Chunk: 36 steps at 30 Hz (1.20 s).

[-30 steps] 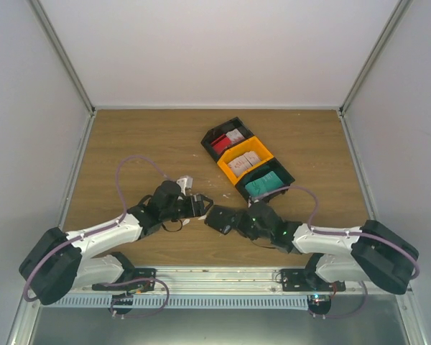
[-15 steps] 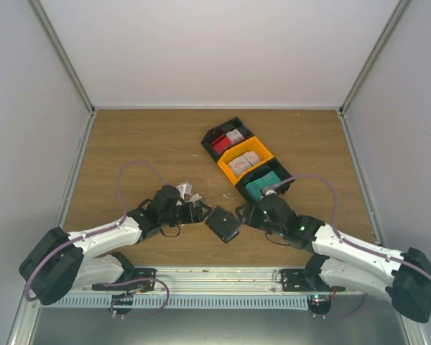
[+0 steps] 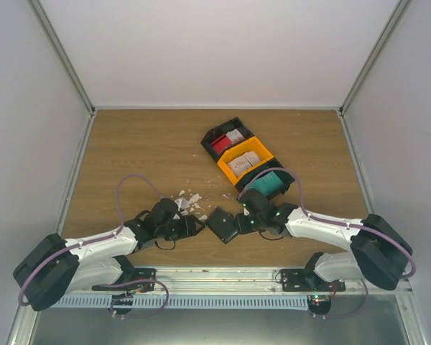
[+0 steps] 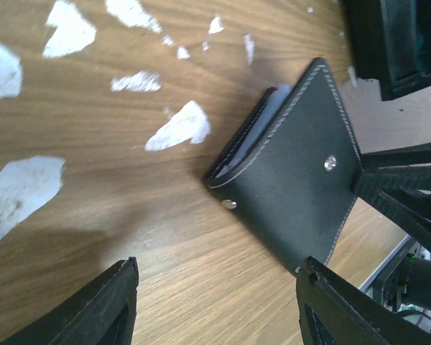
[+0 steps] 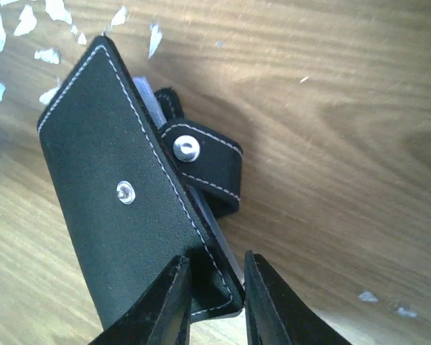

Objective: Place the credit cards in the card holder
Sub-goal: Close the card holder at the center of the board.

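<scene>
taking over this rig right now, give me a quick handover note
Left gripper: open, empty, just short of the card holder.
Right gripper: closed on the holder's corner; the holder lies folded, strap unsnapped.
In the bins: red card, whitish cards, teal card.
Done: a pale edge shows in the fold, maybe one card.
Left: open the holder, load the binned cards.
</scene>
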Each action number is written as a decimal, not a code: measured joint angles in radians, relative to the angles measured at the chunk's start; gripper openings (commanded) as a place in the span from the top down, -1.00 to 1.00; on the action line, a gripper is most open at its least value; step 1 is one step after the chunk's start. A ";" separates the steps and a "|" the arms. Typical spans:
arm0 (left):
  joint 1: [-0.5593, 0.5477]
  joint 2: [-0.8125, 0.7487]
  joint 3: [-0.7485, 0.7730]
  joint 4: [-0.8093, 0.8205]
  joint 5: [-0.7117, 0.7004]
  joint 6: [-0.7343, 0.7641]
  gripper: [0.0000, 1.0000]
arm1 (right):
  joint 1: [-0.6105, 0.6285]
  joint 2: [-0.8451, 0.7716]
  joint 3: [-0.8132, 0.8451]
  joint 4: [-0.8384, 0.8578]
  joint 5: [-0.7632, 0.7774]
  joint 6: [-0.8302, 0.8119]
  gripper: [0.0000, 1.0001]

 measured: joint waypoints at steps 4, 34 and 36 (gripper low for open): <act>-0.005 0.003 -0.021 -0.010 -0.008 -0.031 -0.20 | 0.003 0.021 0.000 0.003 -0.064 -0.010 0.62; -0.002 0.282 0.126 0.048 0.050 0.129 0.23 | 0.087 0.009 0.002 0.023 0.042 0.015 0.17; -0.002 0.287 0.132 0.046 0.053 0.142 0.23 | 0.087 0.019 0.002 0.021 0.038 -0.003 0.14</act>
